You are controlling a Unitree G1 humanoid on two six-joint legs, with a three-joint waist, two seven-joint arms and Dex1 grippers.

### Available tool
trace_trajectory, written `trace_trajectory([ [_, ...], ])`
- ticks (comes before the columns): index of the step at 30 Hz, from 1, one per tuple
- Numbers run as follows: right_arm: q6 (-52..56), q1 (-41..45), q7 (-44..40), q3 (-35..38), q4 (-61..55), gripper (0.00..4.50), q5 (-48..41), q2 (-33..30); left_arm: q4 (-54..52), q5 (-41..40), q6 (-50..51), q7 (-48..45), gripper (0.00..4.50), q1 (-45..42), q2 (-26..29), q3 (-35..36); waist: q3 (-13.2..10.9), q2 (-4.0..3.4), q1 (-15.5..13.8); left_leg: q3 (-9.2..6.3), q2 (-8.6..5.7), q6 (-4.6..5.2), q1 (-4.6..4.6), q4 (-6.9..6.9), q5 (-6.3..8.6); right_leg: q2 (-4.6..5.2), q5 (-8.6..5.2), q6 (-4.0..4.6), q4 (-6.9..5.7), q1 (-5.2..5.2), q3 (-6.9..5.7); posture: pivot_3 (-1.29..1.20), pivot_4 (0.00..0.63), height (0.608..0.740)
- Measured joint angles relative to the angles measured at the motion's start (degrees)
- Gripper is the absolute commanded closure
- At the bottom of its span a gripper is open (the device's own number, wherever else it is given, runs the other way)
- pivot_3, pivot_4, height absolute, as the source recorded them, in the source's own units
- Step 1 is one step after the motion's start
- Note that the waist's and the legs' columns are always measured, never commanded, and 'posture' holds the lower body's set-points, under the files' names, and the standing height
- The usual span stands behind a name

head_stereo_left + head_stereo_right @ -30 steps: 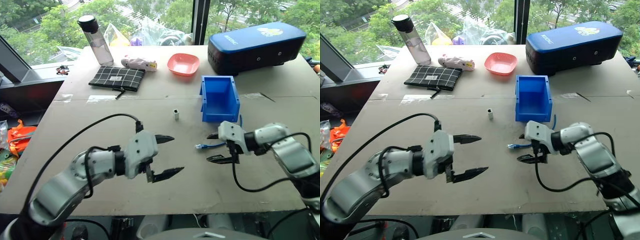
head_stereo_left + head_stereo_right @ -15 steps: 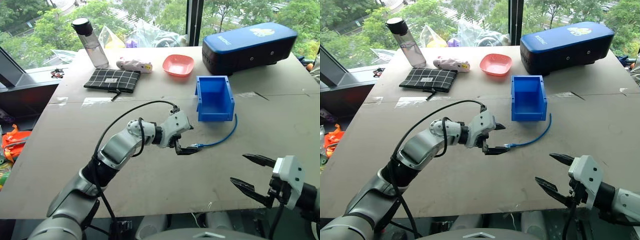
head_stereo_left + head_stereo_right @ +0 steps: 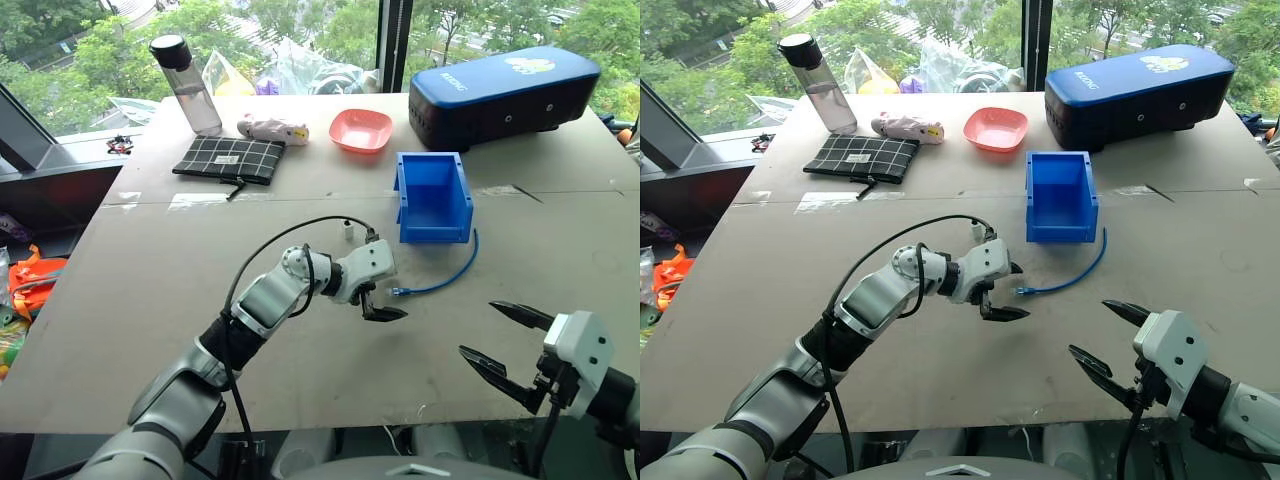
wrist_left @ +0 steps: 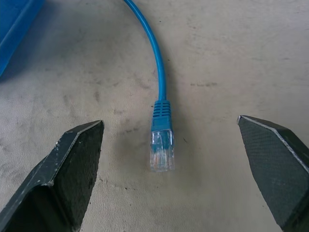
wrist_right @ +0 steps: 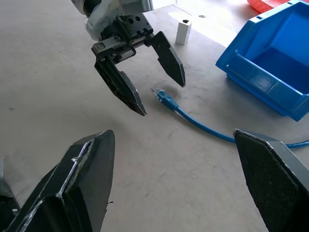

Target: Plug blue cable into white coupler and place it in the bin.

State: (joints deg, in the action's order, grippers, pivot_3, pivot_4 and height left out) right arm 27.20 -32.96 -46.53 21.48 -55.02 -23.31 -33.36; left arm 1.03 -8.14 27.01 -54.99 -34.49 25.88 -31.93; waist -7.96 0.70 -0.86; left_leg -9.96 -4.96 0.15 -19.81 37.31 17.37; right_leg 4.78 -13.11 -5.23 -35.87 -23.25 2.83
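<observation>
Your left gripper [image 3: 385,300] hangs with its two black fingers spread wide, straddling the clear plug at the end of the thin bright-blue network cable [image 3: 440,281] without touching it; in the left wrist view the plug [image 4: 161,147] lies flat on the counter, midway between the fingers. Your right gripper [image 3: 505,340] is also spread and holds nothing, near the front edge of the counter and well apart from the cable.

Working down in size: the wide grey-brown counter [image 3: 200,300] carries everything. At its far side sits the large dark-blue case [image 3: 510,90]. Nearer you is the small open-top bright-blue plastic bin [image 3: 434,196], with nothing visible inside it. The cable curves from beside the bin's right wall down to the plug just in front of your left gripper. The tiny white rectangular coupler [image 3: 348,230] stands upright, left of the bin and just beyond your left wrist, unplugged.

Watch the pinch. The plug is small and lies flat on the counter, so if you close too high the fingers may slip over it, and if you close off-centre one finger may push it sideways and swing the cable. I judge the coupler is also at risk: it stands close to your left arm, and a careless sweep could topple it.
</observation>
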Motion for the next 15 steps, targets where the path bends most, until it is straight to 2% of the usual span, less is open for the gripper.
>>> trace_trajectory([
  [1,0.0,-0.1,0.1,-0.1,0.0,0.52,0.0,0.0,0.1,0.2,-0.1,-0.1,0.66,0.1,0.1,0.0,0.0,0.0,0.0,0.0,0.0,0.0,0.0,0.0,0.0,0.0,0.0,0.0,0.0,0.0,0.01,0.0,0.15,0.737],
  [3,-0.2,-0.5,0.5,-0.5,0.0,0.52,0.0,0.0,0.3,1.2,-1.0,-0.5,1.04,0.2,0.2,0.0,0.0,0.01,0.0,-0.01,-0.01,0.0,0.0,0.01,0.0,0.01,0.0,0.0,0.0,0.01,0.02,0.0,0.15,0.737],
  [7,-1.0,-1.5,0.6,-0.8,0.0,0.52,0.1,-0.1,0.3,2.4,-1.6,-0.5,2.97,0.7,0.3,0.5,0.0,0.0,0.0,-0.02,0.0,0.0,0.01,0.0,0.0,0.01,0.0,-0.01,0.0,0.01,0.01,0.0,0.15,0.737],
  [8,-1.2,-1.5,0.6,-0.9,0.0,0.52,0.1,-0.2,0.3,2.5,-1.6,-0.5,3.22,0.8,0.2,0.6,0.0,0.01,0.0,-0.02,0.0,0.0,0.01,0.0,0.0,0.01,0.0,-0.01,0.0,0.01,0.01,0.0,0.15,0.737],
  [9,-1.3,-1.5,0.7,-1.0,0.1,0.52,0.1,-0.2,0.3,2.6,-1.5,-0.5,3.69,0.8,0.1,0.8,0.0,0.01,0.0,-0.02,0.0,0.01,0.01,0.0,0.0,0.01,0.0,-0.01,0.0,0.02,0.01,0.0,0.15,0.737],
  [11,-1.3,-1.5,0.8,-1.4,0.2,0.52,0.1,-0.2,0.3,2.6,-1.5,-0.7,4.35,0.9,0.0,0.9,0.0,0.02,0.0,-0.02,0.0,0.01,0.01,0.01,0.0,0.01,0.0,-0.01,0.0,0.02,-0.01,0.0,0.15,0.737],
  [15,0.2,0.9,2.6,-3.5,1.3,0.52,-2.2,0.6,-0.8,-1.3,1.3,-2.6,4.35,2.5,-1.5,3.9,0.0,0.01,0.0,-0.08,0.01,0.01,0.01,0.01,0.0,0.01,0.0,0.0,0.0,0.02,0.0,0.0,0.15,0.737],
])
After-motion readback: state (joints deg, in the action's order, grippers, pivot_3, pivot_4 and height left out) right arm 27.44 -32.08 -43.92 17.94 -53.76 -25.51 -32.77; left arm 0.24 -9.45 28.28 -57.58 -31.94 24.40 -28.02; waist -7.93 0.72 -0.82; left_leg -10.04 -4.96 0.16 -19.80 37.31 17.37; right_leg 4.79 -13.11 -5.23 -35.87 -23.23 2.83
